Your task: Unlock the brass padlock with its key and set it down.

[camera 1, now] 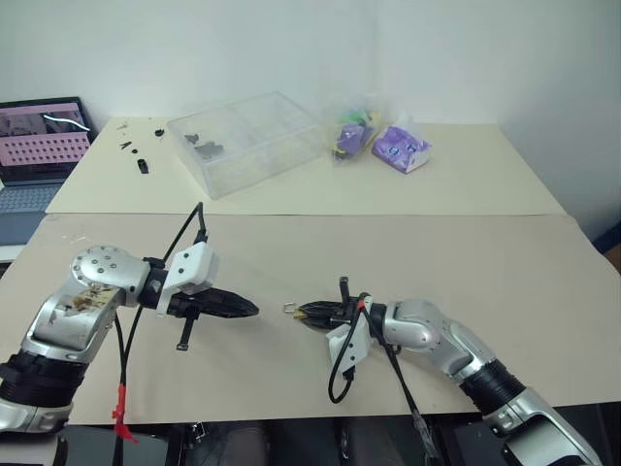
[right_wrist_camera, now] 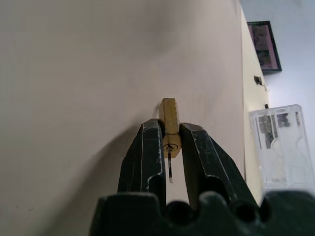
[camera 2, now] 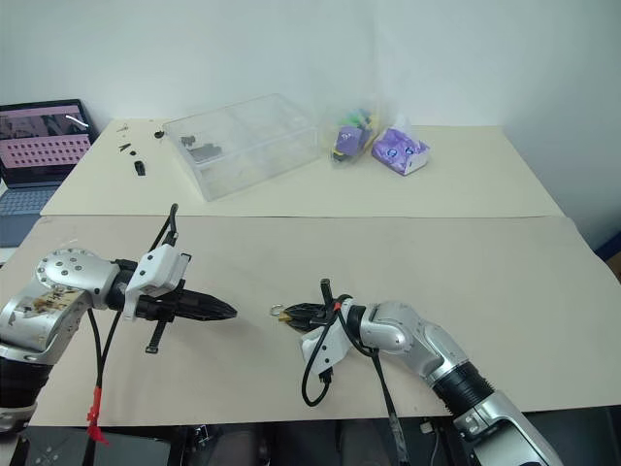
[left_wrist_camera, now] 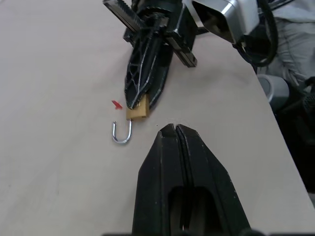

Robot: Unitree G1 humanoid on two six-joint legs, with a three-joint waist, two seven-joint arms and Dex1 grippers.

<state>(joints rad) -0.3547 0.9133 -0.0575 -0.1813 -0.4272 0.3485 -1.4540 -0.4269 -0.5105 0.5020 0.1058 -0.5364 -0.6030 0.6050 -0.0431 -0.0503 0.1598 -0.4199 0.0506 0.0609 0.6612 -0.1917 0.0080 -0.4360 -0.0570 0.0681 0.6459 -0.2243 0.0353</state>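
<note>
Pinching the small gold-coloured brass padlock [right_wrist_camera: 170, 123] by its body, the right tool [camera 1: 309, 313] reaches low over the beige cardboard-covered desk [camera 1: 437, 262], near its front edge. The lock's thin silvery shackle [left_wrist_camera: 121, 134] sticks out past the black fingertips and hangs open as a hook, one leg free of the body. From the right wrist view, the keyhole end faces the camera between the two fingers [right_wrist_camera: 145, 152], and a thin dark sliver hangs below it; what it is cannot be told. A tiny red speck [left_wrist_camera: 116, 104] lies on the desk just beside the lock. The left tool [camera 1: 247, 309] points toward the lock from the robot's left, its two black fingers pressed together, apart from the shackle. Farther back sit a clear plastic compartment box [camera 1: 247, 141], a purple packet [camera 1: 402, 149] and an open laptop [camera 1: 39, 146].
</note>
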